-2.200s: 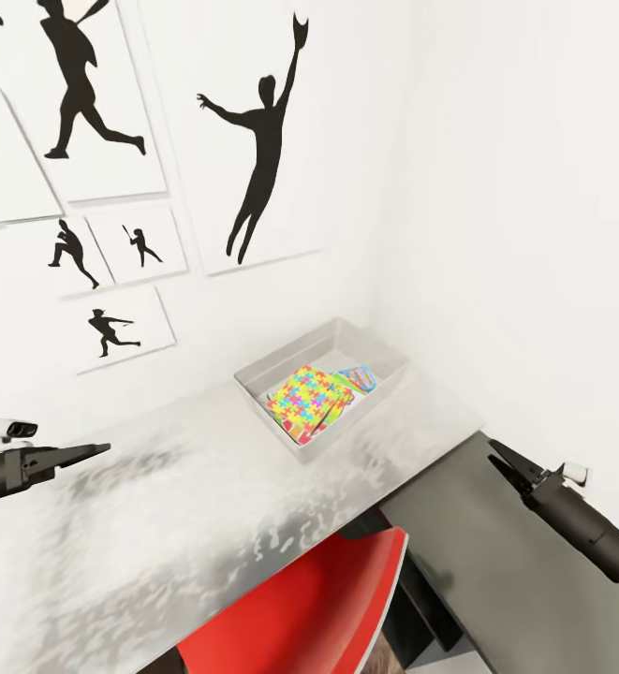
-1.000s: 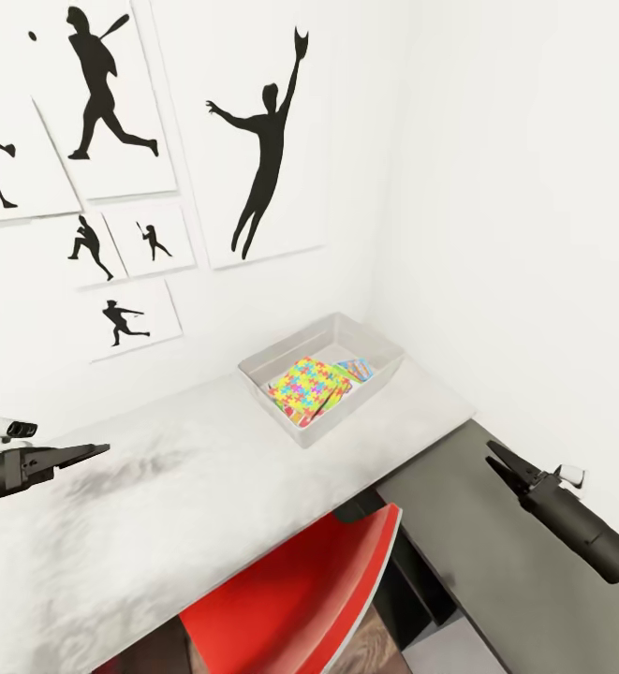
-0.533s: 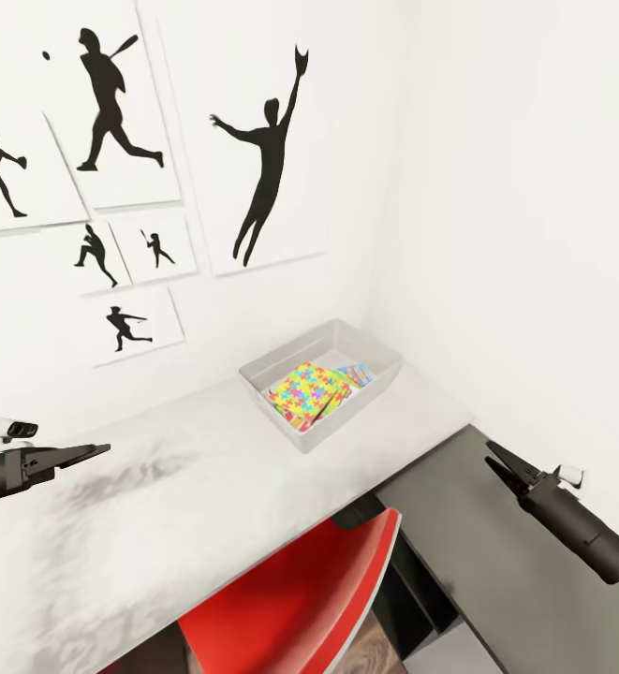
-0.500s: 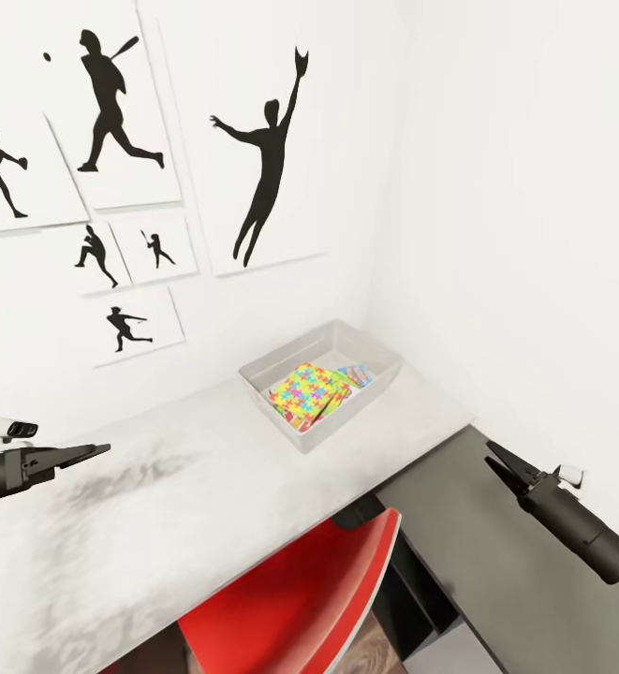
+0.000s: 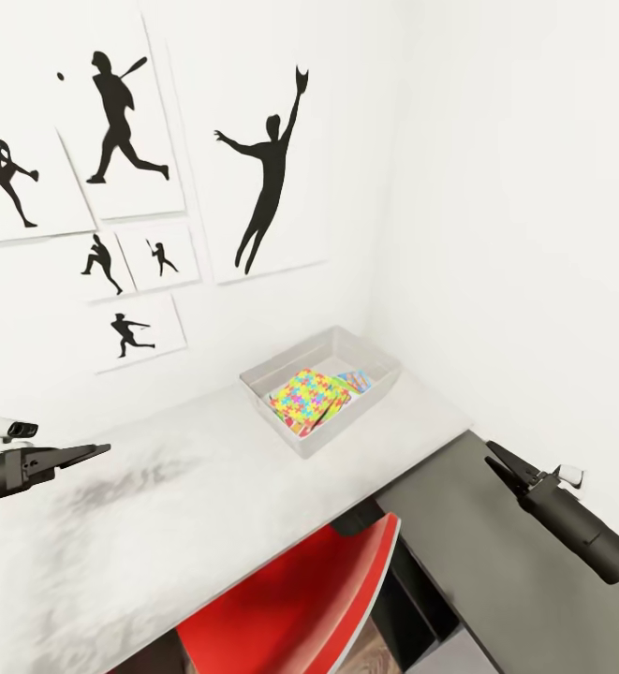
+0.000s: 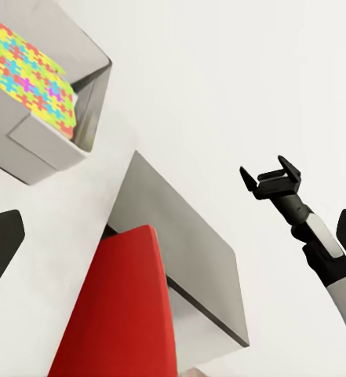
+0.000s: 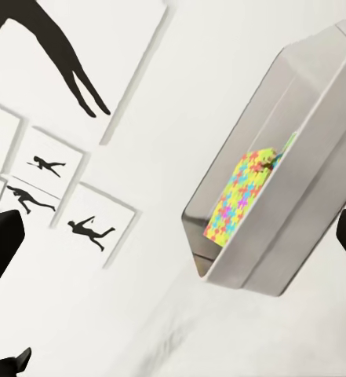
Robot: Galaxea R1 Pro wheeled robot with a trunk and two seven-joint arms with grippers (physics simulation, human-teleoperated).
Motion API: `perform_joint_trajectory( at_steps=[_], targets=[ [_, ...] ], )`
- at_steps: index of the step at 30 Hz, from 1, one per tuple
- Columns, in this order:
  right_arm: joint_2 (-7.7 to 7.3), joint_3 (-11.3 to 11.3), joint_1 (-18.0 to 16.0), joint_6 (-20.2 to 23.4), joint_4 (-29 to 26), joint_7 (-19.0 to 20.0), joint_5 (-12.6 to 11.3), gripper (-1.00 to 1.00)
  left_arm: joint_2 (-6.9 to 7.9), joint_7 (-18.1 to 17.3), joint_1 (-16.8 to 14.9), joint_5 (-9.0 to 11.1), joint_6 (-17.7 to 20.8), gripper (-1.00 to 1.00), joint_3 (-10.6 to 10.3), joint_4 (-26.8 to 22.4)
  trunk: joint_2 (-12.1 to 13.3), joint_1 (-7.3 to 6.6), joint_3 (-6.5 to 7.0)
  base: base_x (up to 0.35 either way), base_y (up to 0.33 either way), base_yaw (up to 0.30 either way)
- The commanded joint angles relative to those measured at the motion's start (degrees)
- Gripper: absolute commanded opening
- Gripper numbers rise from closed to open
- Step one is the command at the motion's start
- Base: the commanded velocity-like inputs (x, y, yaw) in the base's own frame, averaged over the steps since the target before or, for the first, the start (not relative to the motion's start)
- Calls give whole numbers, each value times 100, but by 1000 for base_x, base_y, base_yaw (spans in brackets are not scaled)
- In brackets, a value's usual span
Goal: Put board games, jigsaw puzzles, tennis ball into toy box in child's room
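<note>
The left gripper (image 5: 101, 450) and the right gripper (image 5: 490, 453) hover empty, each with fingers spread. A jigsaw puzzle (image 5: 307, 398) lies inside the toy box (image 5: 270, 373) — on the table (image 5: 197, 487), in the wall corner — above a red chair (image 5: 300, 608).
</note>
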Motion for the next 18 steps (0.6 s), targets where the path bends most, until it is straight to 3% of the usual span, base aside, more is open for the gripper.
perform_joint_trajectory(
  at_steps=[1, 18],
  targets=[
    [0, -6, -5, 36, 0, 4, -19, 100, 2, -23, -5, -3, 60, 100, -2, -1, -11, 4, -1, 0, 0, 0],
    [0, -6, -5, 36, 0, -3, -19, 100, -10, -23, -5, 2, 47, 100, 2, -1, -11, 4, 161, 0, 0, 0]
  ],
)
